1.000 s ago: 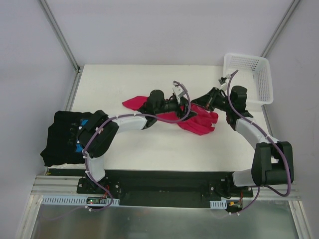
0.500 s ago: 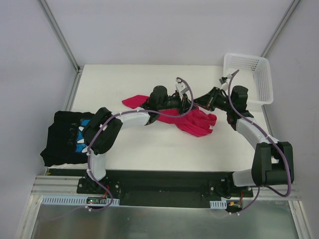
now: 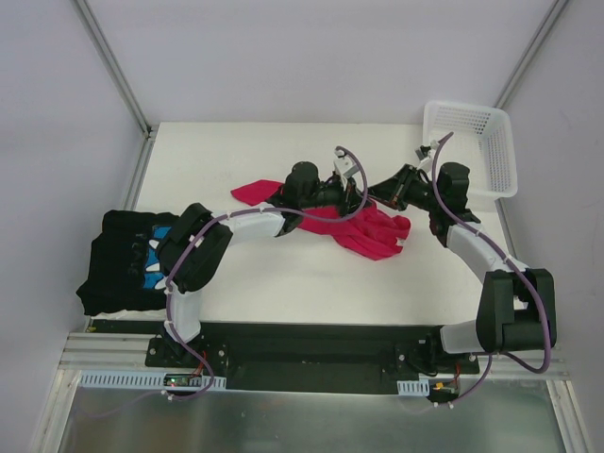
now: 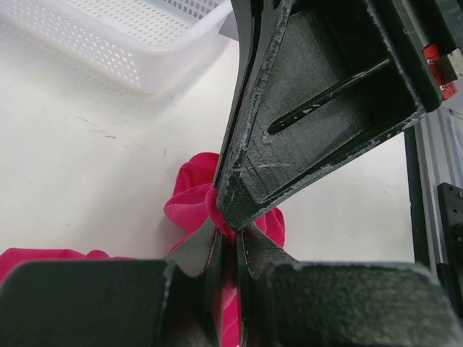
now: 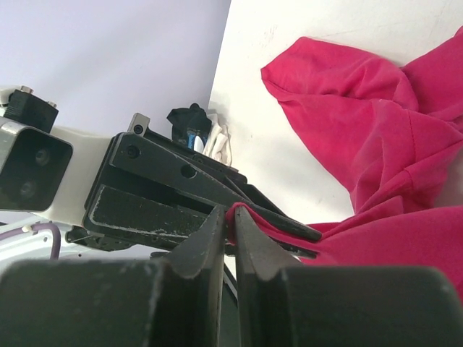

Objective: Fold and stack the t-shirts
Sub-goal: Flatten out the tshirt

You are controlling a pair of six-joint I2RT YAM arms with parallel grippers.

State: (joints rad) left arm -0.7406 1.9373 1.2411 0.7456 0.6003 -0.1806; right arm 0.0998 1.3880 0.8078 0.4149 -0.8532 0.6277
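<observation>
left gripper point(image 4: 229, 244): jaws drawn almost together, clamped on a thin fold of the crimson-pink t-shirt point(image 3: 373, 231). pink cloth shows in the slit between the fingers.

right gripper point(image 5: 228, 217): jaws likewise close, with only a narrow slit between them. a pink hem is pinched at the very tips.

the two grippers meet tip to tip on the same bunch of cloth (the right gripper's finger fills much of the left wrist view and touches the pink fold).

condition of the garment: plain, no print visible, and crumpled rather than flat. it lies stretched across the table point(image 3: 283, 283) a little right of centre. one end lies as a flatter pointed lobe to the left of the left wrist. the bulk is gathered in ridges just below and to the right of the grippers. the left forearm lies over its middle. the pinched part is lifted slightly off the surface, while the rest rests on the table.

black t-shirt point(image 3: 118, 264): a rumpled bundle with blue-and-white print showing, at the near left edge of the table and overhanging its side. it lies beside the left arm's elbow, well apart from both grippers.

white lattice basket point(image 3: 472, 142): at the far right corner, just beyond the right wrist, apart from the pink cloth.
</observation>
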